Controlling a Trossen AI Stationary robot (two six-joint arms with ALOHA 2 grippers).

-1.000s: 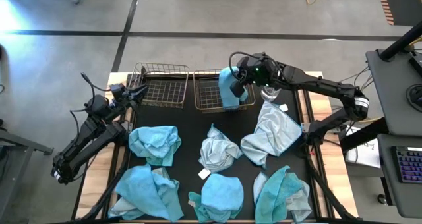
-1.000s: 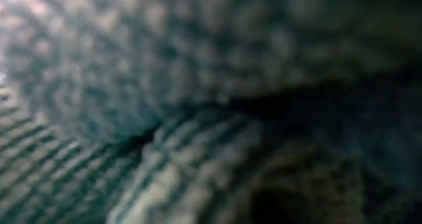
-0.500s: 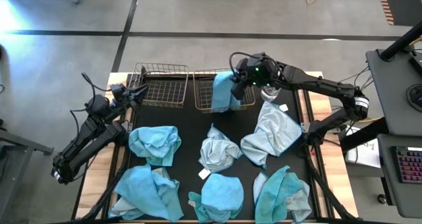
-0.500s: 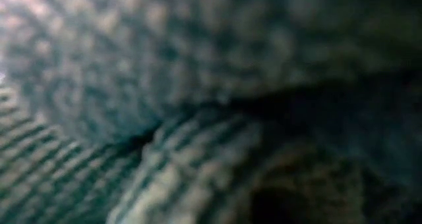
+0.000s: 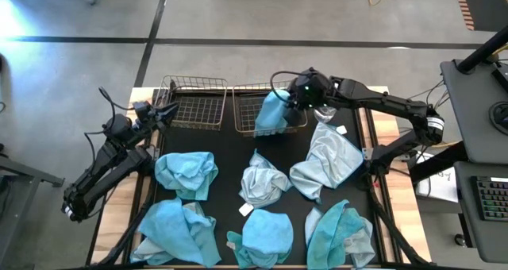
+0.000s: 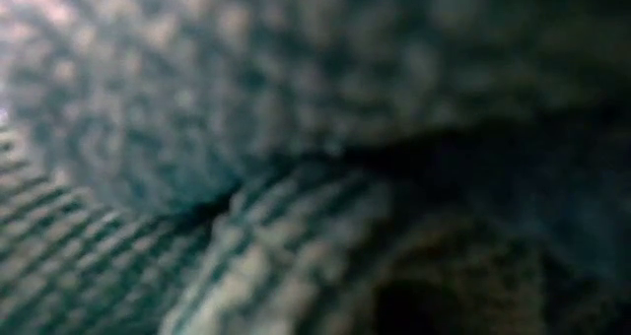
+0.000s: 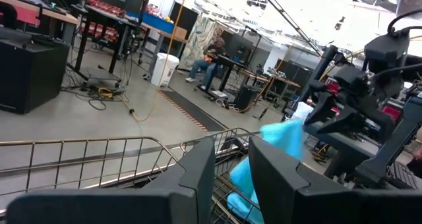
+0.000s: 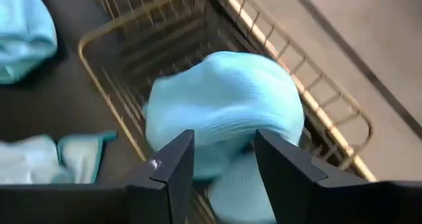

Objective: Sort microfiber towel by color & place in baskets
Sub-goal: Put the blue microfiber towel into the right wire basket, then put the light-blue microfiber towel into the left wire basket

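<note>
Two brassy wire baskets stand side by side at the table's far edge, the left basket (image 5: 194, 103) and the right basket (image 5: 246, 89). My right gripper (image 5: 290, 103) (image 8: 224, 155) hovers open over the right basket. A turquoise towel (image 8: 224, 109) (image 5: 273, 111) (image 7: 280, 141) is bunched just below its fingertips, inside the basket. My left gripper (image 5: 163, 111) (image 7: 231, 165) waits at the left basket's left end, open, with nothing between its fingers. Turquoise towels (image 5: 186, 173) (image 5: 178, 229) (image 5: 266, 234) and pale towels (image 5: 262, 183) (image 5: 327, 165) lie crumpled on the black mat. My right gripper points down over the turquoise towel's upper end (image 8: 221, 128), with its fingers apart. I cannot tell whether they touch the cloth. The towel's lower part rests in the right basket.
Another turquoise and pale heap (image 5: 341, 234) lies at the near right. A clear bottle (image 5: 324, 111) stands beside the right basket, under my right arm. Cloth pressed against the lens fills the low view (image 6: 315, 158). Bare mat shows between the baskets and the towels.
The turquoise towel hung long over the right basket from my right gripper. It has sunk lower and bunched up in the basket, shifting a little toward the table's left. My left arm has kept still.
</note>
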